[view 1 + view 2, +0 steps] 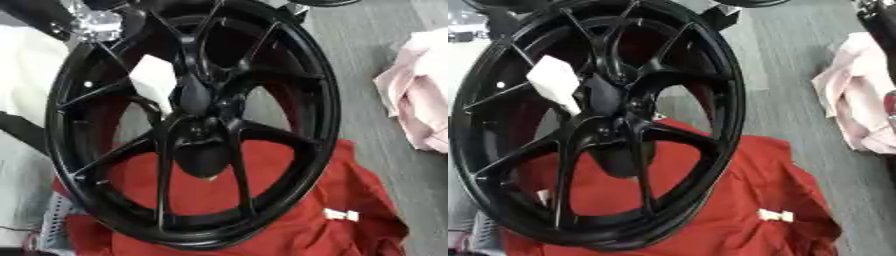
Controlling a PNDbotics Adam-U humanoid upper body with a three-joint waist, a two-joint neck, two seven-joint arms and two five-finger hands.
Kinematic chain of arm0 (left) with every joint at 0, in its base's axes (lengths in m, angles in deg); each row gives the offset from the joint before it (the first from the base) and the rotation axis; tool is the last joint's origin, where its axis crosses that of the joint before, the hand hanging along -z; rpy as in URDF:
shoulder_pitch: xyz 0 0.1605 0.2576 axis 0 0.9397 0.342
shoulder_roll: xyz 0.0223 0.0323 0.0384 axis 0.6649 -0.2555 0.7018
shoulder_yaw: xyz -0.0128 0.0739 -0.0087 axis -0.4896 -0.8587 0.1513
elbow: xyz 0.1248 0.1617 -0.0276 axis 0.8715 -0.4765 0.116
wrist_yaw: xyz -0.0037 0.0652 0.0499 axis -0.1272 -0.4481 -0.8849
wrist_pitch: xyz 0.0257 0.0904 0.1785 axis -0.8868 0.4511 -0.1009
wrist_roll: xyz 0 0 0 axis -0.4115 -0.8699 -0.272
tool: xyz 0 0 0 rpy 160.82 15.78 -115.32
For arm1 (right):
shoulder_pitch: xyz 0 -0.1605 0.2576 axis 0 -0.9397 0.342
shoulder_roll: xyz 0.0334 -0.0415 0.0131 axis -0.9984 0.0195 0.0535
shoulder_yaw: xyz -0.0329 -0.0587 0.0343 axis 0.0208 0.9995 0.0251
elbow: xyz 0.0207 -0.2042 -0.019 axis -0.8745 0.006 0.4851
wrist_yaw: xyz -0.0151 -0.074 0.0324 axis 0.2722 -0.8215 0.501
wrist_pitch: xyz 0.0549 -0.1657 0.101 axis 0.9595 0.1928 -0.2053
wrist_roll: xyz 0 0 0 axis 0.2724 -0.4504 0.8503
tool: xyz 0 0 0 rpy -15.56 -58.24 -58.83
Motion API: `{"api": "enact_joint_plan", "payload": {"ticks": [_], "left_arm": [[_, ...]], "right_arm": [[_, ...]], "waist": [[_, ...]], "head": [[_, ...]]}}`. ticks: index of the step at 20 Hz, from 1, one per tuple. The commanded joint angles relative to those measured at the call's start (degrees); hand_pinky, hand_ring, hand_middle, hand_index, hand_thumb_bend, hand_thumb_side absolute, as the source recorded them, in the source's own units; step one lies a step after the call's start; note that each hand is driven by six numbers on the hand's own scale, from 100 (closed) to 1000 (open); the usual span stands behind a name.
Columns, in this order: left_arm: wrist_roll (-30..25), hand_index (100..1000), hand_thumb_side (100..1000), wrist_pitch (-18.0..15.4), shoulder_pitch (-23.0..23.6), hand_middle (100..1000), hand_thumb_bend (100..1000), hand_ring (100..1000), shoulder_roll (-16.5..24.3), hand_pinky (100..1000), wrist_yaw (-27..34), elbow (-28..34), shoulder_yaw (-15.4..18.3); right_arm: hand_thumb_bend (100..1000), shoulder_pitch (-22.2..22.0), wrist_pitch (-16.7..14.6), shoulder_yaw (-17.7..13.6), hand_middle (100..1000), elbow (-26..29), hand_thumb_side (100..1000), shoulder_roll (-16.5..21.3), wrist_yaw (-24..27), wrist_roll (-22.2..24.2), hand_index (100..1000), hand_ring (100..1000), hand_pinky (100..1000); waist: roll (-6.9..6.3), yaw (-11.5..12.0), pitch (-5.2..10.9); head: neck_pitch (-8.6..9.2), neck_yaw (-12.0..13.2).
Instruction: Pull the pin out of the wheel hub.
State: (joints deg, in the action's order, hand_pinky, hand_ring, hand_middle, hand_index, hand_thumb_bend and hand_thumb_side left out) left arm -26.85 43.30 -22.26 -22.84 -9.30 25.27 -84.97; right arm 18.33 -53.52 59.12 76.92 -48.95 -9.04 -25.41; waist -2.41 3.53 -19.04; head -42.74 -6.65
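A large black spoked wheel stands tilted and fills most of both views. Its hub sits at the middle where the spokes meet. A white tag lies on a spoke just upper left of the hub. My left arm, with a silver joint, comes in at the top left and reaches only the wheel's upper left rim. A dark rounded shape over the hub looks like part of the wheel's centre, and it blends with the black spokes. I cannot make out the pin. Of my right arm, only a black stretch shows at the right edge.
A red cloth lies under and in front of the wheel, with a small white label on it. A pink cloth is bunched on the grey floor to the right. White material lies at the left.
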Motion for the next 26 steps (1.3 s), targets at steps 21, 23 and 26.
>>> {"api": "enact_joint_plan", "payload": {"ticks": [21,23,26], "left_arm": [[0.08,906,455,-5.54,-1.20,821,397,885,-4.70,925,-3.08,-10.22,-6.22],[0.08,901,436,-6.18,-0.90,815,396,881,-4.84,921,-3.74,-10.95,-6.28],[0.08,900,401,-7.12,-0.44,796,384,870,-5.00,910,-4.82,-11.92,-6.44]], "right_arm": [[100,0.89,-0.06,-0.17,610,1.07,586,0.06,1.15,0.30,670,687,766],[100,0.86,-0.09,-0.18,610,1.07,587,-0.04,1.19,0.29,669,687,766],[100,0.81,-0.22,-0.17,611,1.07,587,-0.13,1.25,0.34,670,688,766]], "waist": [[0.01,-0.58,1.33],[0.02,-0.58,1.27],[0.10,-0.61,1.18]], "head": [[-0.65,1.54],[-0.66,1.68],[-0.64,1.83]]}}
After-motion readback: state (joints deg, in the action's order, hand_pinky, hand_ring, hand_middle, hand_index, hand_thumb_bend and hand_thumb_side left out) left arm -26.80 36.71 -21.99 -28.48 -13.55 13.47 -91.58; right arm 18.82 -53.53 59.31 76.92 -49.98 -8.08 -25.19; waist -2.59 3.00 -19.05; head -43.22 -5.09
